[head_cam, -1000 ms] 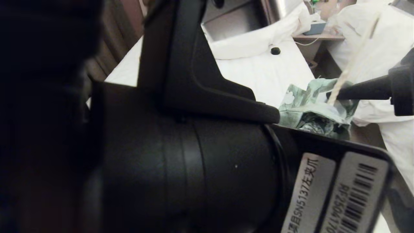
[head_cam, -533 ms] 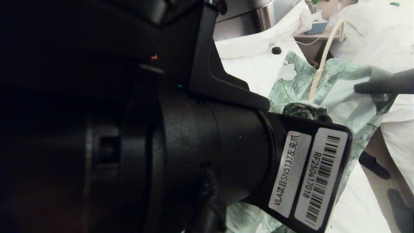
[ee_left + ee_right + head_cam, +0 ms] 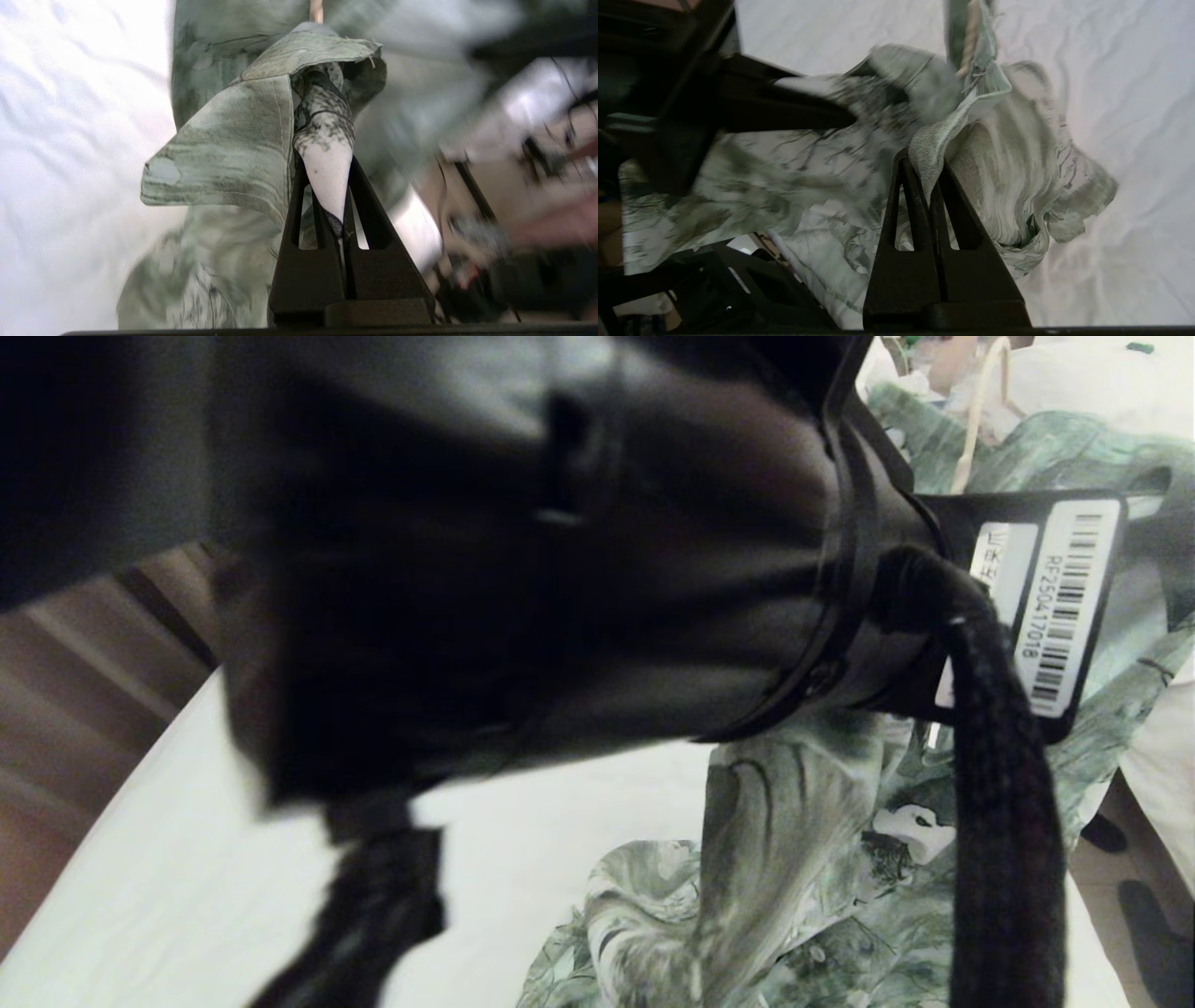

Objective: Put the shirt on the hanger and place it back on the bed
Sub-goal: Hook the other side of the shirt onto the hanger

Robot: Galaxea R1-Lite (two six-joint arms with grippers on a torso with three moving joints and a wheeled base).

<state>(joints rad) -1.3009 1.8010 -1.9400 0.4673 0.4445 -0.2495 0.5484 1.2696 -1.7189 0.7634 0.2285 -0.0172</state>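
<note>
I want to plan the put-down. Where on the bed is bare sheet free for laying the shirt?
Bare sheet of the bed lies on the robot's left of the shirt, under the raised left arm. It is crowded where the left gripper and right gripper pinch the shirt near the hanger.

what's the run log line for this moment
left gripper: shut on shirt | right gripper: shut on shirt | hanger: in shirt | over bed
</note>
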